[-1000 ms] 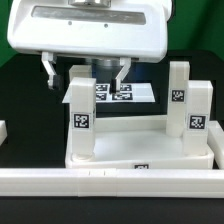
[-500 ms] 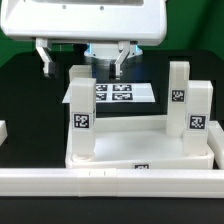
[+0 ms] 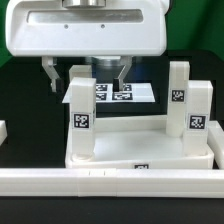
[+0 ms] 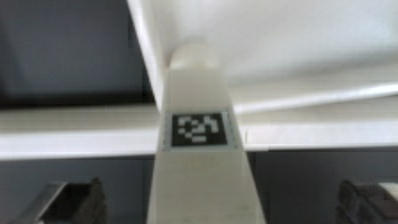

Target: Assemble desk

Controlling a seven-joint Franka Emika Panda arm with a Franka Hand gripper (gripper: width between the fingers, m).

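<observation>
With several legs already upright in the desk [image 3: 140, 150], the gripper [image 3: 84, 78] hangs spread and empty at the front left leg, apparently about to descend and grasp it squarely.

- We saw the large white plastic tray-like tabletop [image 3: 140, 147] lying on the black table [image 3: 25, 90], with a raised rim and a black-and-white square tag on its near edge.
- Four white block legs stood upright in it: the front leg on the exterior view's left [image 3: 82, 120], the front leg on the right [image 3: 198, 115], and two rear legs [image 3: 178, 88] behind them.
- Our white-housed two-finger gripper [image 3: 86, 74] hung at the front left leg, its dark fingers [image 3: 49, 73] spread apart and holding nothing.
- The flat white marker board [image 3: 125, 92] lay behind the tabletop.
- A long white rail [image 3: 110, 181] ran across the foreground.
</observation>
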